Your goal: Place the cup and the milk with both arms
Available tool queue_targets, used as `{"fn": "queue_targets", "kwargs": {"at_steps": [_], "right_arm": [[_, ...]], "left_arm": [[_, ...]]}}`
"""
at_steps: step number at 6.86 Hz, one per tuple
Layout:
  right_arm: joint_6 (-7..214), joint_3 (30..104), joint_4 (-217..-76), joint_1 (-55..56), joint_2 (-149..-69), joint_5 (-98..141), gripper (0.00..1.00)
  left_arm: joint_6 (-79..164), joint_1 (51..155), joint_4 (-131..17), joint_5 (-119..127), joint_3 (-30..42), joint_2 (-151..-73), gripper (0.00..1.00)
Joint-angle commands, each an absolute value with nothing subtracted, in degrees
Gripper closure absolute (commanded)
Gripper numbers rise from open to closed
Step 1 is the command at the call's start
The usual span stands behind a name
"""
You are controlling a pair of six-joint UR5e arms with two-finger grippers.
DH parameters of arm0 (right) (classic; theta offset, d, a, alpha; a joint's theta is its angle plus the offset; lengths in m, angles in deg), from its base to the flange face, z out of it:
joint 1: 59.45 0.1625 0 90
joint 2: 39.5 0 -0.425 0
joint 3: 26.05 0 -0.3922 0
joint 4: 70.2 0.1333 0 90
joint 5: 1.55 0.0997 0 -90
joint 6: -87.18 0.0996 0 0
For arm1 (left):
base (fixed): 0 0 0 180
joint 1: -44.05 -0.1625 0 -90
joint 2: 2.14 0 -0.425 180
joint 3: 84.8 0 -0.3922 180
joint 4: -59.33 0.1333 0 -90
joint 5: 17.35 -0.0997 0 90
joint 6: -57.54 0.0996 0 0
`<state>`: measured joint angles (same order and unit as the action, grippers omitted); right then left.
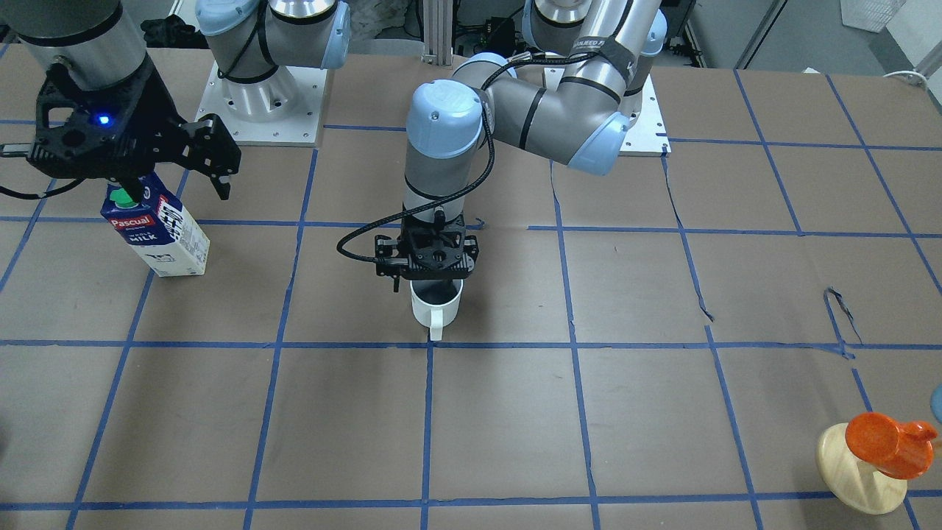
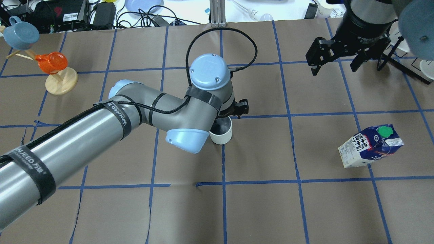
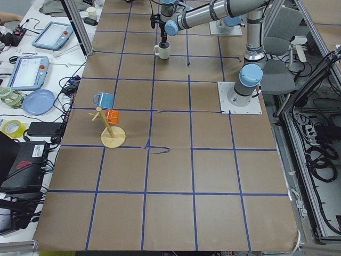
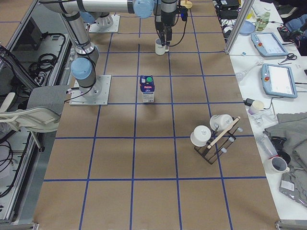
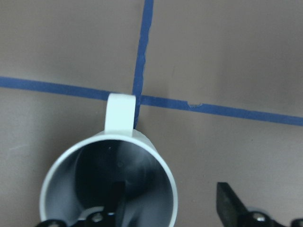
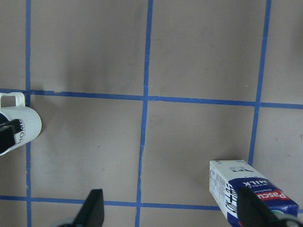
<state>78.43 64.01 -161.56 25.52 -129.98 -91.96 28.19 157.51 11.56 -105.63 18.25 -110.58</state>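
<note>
The white cup [image 1: 436, 305] stands upright on the brown table near its middle, handle pointing away from the robot. My left gripper [image 1: 434, 276] is right above it and open. In the left wrist view [image 5: 173, 203] one finger [image 5: 118, 201] is inside the cup [image 5: 71, 175] and the other is outside its wall, neither touching. The milk [image 1: 158, 232] stands upright on the robot's right side. My right gripper [image 1: 173, 177] hangs above it, open and empty. In the right wrist view [image 6: 173, 213] the milk [image 6: 246, 187] is beside one finger.
A pale wooden stand [image 1: 861, 471] with an orange cup [image 1: 887, 442] stands at the robot's far left. In the overhead view a blue cup [image 2: 20, 34] hangs on that stand. A rack of white mugs [image 4: 213, 136] stands near the table's right end. Blue tape lines grid the table.
</note>
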Motion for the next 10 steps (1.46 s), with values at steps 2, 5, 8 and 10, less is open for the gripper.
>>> {"fn": "queue_targets", "kwargs": {"at_steps": [2, 5, 8, 10], "right_arm": [[66.57, 65.96, -160.46, 14.42, -130.29, -93.22, 0.0], [59.41, 70.87, -160.46, 8.33, -130.55, -93.48, 0.0], [60.8, 82.98, -161.25, 4.01, -130.82, -97.26, 0.0], [63.61, 84.6, -160.64, 4.27, -131.17, -97.35, 0.0]], "left_arm": [[48.75, 144.28, -3.62, -106.81, 17.24, -100.27, 0.07], [59.89, 135.66, -15.23, -107.35, 11.2, -92.52, 0.0], [59.91, 132.82, -24.34, -107.26, 6.86, -90.74, 0.0], [60.09, 132.56, -24.52, -108.05, 6.95, -90.74, 0.0]]}}
